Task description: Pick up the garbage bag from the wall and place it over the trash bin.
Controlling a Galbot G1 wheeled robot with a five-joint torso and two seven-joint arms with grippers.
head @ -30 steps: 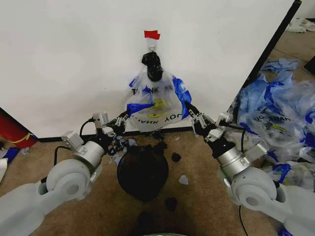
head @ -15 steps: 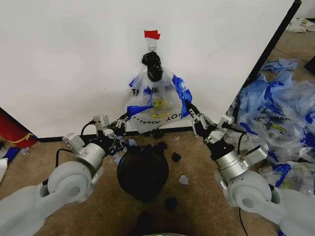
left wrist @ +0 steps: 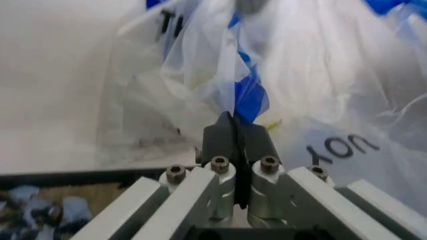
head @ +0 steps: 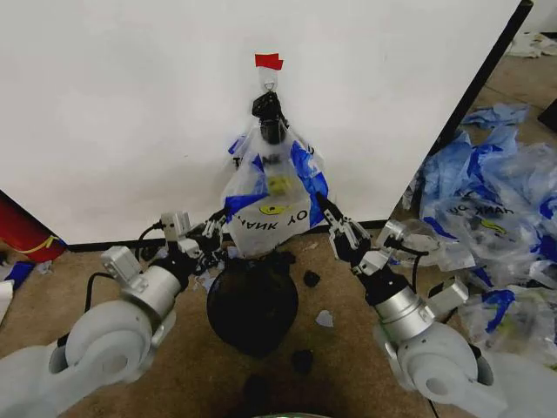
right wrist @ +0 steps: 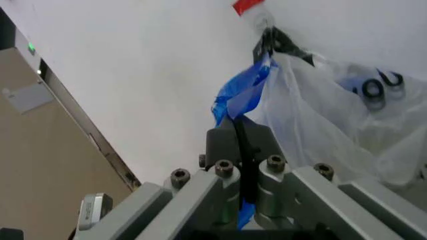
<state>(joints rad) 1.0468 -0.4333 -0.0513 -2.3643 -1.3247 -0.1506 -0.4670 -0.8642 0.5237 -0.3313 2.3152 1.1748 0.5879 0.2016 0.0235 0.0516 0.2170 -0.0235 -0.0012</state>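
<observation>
The garbage bag [head: 265,218], clear with blue trim and upside-down lettering, hangs against the white wall [head: 130,104] from a hook [head: 270,83] under a red tape strip [head: 269,61]. A black knot [head: 271,113] ties the bundle at its top. My left gripper [head: 219,228] is shut on the bag's lower left blue edge, seen close in the left wrist view [left wrist: 233,125]. My right gripper [head: 326,213] is shut on the blue trim of its right side [right wrist: 238,131]. The black mesh trash bin [head: 252,305] stands on the floor just below the bag, between my arms.
A big heap of blue-and-clear bags [head: 496,200] lies to the right past the wall's black edge [head: 479,83]. Black scraps [head: 311,279] and plastic bits litter the brown floor around the bin. A red object [head: 22,231] sits at the far left.
Both grippers have drawn inward and a little toward the bin, pulling the bag's lower sides together, so the bag now hangs narrower and stretched.
</observation>
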